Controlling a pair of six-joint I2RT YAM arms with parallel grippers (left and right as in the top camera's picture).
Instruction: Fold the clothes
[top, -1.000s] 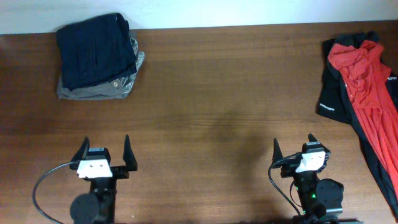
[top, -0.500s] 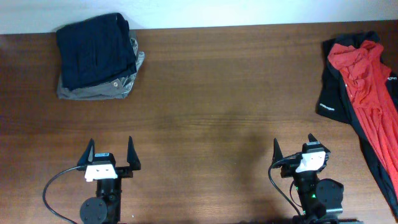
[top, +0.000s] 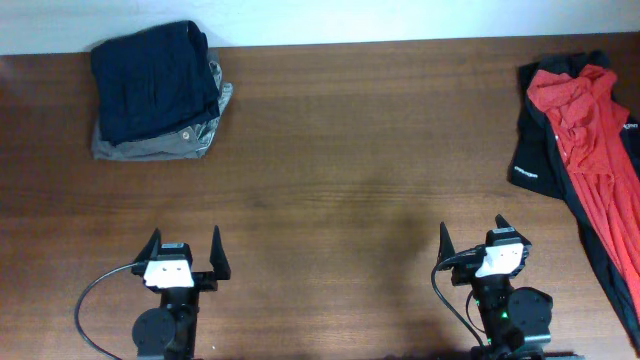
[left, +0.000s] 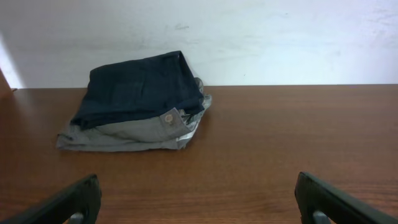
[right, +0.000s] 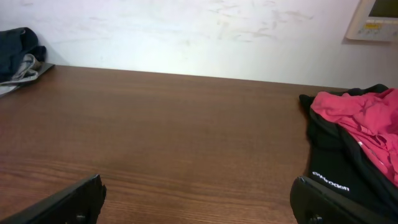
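While the left gripper (top: 184, 238) and right gripper (top: 472, 228) sit spread and empty up front, the right should drag the crumpled red-and-black clothes (top: 580, 130) from far right to centre; the folded pile (top: 150, 90) lies far left.

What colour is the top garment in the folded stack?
The top garment is dark navy, clearest in the left wrist view.
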